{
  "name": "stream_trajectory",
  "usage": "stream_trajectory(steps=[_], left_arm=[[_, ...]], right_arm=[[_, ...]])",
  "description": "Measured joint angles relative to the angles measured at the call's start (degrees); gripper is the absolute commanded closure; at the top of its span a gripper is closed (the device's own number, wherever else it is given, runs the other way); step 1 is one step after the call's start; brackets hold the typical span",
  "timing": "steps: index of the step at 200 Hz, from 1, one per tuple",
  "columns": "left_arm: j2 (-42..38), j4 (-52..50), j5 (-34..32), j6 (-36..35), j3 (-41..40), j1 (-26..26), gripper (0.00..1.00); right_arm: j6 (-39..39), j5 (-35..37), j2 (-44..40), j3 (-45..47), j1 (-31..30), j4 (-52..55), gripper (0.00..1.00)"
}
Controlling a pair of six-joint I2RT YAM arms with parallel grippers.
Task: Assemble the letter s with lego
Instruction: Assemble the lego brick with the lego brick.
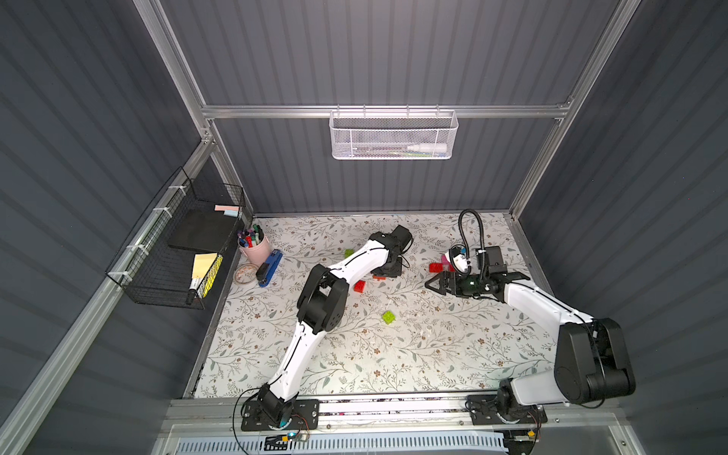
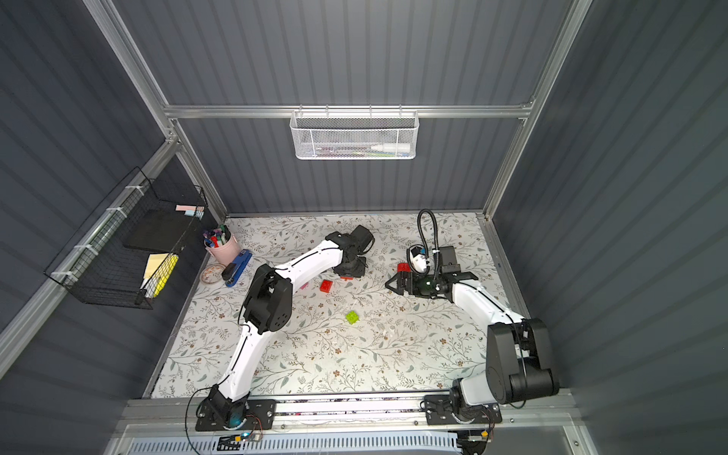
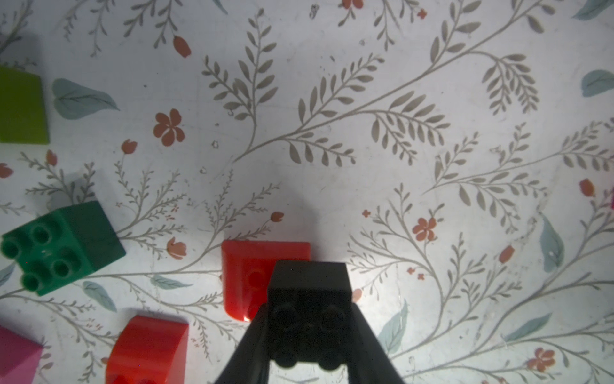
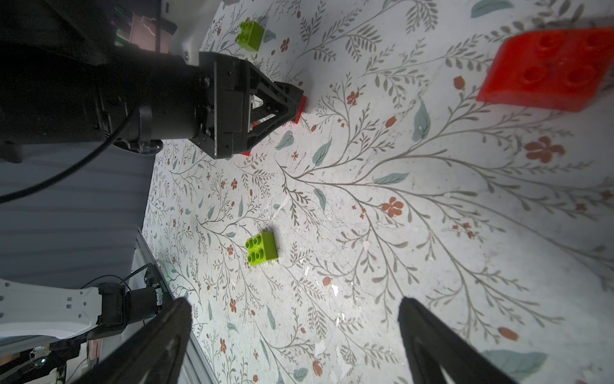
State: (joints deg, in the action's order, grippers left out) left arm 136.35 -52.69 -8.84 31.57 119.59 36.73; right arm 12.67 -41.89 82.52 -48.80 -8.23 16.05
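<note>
Left wrist view: left hand [image 3: 309,320] pinches black brick [image 3: 309,282] over red brick [image 3: 244,276]. Right wrist view: right hand [image 4: 294,307] spread above tabletop [image 4: 382,206].

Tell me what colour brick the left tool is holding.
Black. The black studded plastic brick shows best in the left wrist view.

Stapler [image 1: 271,264] left of lone brick [image 1: 389,317]

Front of the table [image 1: 394,366] open, back crowded
Lone lime brick [image 1: 389,317] mid-table; red brick [image 1: 359,286], stapler [image 1: 272,267] and pink cup [image 1: 258,250] obstruct toward the back-left corner.
</note>
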Motion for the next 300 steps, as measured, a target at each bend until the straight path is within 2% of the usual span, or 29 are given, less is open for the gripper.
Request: stream_trajectory(steps=[52,76,105,300], left_arm=[[0.8,-1.5,1.3,-0.8,1.5,-0.5,0.84],[1.2,-2.3,1.4,-1.2,2.3,-0.6,0.79],[1.7,-3.2,1.4,-2.3,3.3,-0.6,0.78],[1.4,-4.4,0.7,-3.0,3.4,-1.3,0.54]], right_arm=[[0.2,-0.2,0.0,0.0,0.0,0.0,0.01],[0.2,-0.3,0.0,0.0,0.0,-0.1,0.01],[0.2,-0.4,0.0,0.0,0.0,-0.1,0.01],[-0.1,-1.4,-0.6,-1.9,0.0,2.3,0.01]])
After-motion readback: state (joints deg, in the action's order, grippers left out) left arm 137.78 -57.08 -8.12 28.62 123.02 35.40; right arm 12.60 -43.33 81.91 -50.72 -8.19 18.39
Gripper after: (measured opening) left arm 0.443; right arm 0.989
